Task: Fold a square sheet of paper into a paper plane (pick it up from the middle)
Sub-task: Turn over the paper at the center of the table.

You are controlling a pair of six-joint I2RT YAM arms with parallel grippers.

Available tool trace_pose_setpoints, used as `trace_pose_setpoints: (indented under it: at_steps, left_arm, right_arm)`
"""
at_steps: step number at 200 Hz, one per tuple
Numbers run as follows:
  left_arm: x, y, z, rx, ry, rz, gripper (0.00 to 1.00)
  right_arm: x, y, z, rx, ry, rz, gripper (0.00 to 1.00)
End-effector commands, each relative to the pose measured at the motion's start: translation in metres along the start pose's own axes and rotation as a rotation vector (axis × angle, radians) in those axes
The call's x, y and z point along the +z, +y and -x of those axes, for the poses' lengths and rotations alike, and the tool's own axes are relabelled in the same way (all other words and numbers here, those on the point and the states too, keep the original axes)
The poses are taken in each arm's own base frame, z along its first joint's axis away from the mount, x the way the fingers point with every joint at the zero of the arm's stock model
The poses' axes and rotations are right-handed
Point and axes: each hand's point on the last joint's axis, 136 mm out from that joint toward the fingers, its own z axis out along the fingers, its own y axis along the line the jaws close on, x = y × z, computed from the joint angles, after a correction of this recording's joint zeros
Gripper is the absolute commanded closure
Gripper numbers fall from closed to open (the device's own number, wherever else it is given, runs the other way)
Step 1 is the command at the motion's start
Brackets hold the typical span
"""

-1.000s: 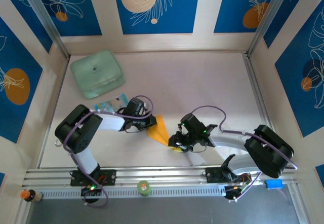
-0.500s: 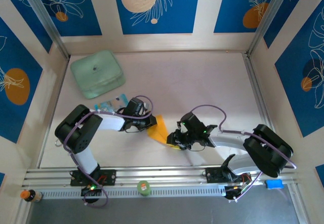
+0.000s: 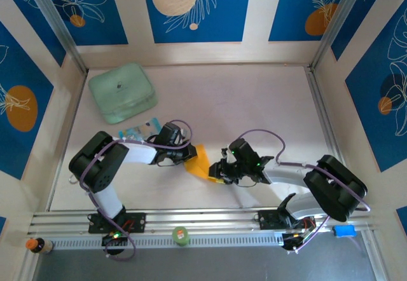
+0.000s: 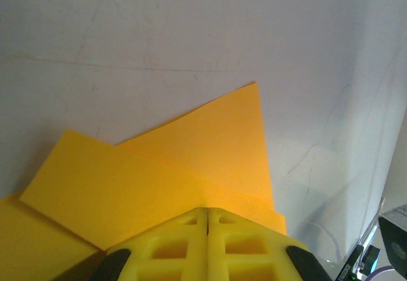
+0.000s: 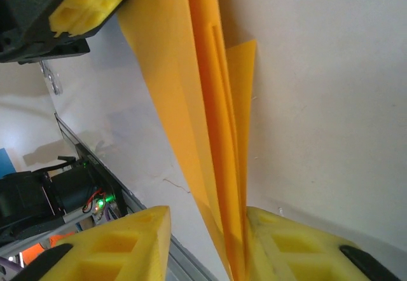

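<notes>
The paper (image 3: 202, 162), orange-yellow and already creased into overlapping flaps, is lying near the front middle of the table (image 3: 254, 103), between the two grippers. In the left wrist view the paper (image 4: 191, 160) is showing a pointed flap lying flat on the pale surface, with a second layer crossing over it. The left gripper (image 3: 189, 158) is resting its tips on the sheet's left side; its yellow fingers (image 4: 172, 243) are pressing tight together with no gap, and whether a layer is pinched between them cannot be told. The right gripper (image 3: 219, 174) is meeting the sheet from the opposite side. In the right wrist view its fingers (image 5: 280, 243) are standing narrowly apart, with the paper (image 5: 191, 103) running on edge through the gap and leaning against one finger, the other finger apart from it. The left arm is bending at its black elbow and reaching rightward with its white forearm; the right arm is mirroring it, folding at the elbow and reaching leftward. A blue-and-white packet (image 3: 141, 130) is lying just behind the left wrist, and a mint-green box (image 3: 122, 92) is sitting in the far left corner. Blue wall panels (image 3: 194, 7) with white leaves and orange discs are enclosing the table, and a metal rail (image 3: 203, 220) is running along the near edge.
</notes>
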Motion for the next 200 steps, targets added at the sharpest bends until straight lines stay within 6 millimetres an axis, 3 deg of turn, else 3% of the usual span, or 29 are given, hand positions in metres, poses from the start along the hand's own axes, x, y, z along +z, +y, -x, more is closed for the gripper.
trace_pose_setpoints:
  at_steps: [1,112,200]
  left_arm:
    - [-0.002,0.019,-0.007,-0.039,0.021,0.067,0.96]
    - [-0.009,0.005,-0.002,-0.021,-0.003,0.033,0.94]
    - [-0.048,-0.04,0.013,0.085,-0.11,-0.058,0.66]
  right_arm:
    - [0.001,0.001,-0.002,-0.021,0.02,0.023,0.7]
    - [0.002,0.006,-0.007,-0.068,0.045,0.051,0.91]
    - [-0.008,0.009,-0.003,-0.106,0.0,0.02,0.95]
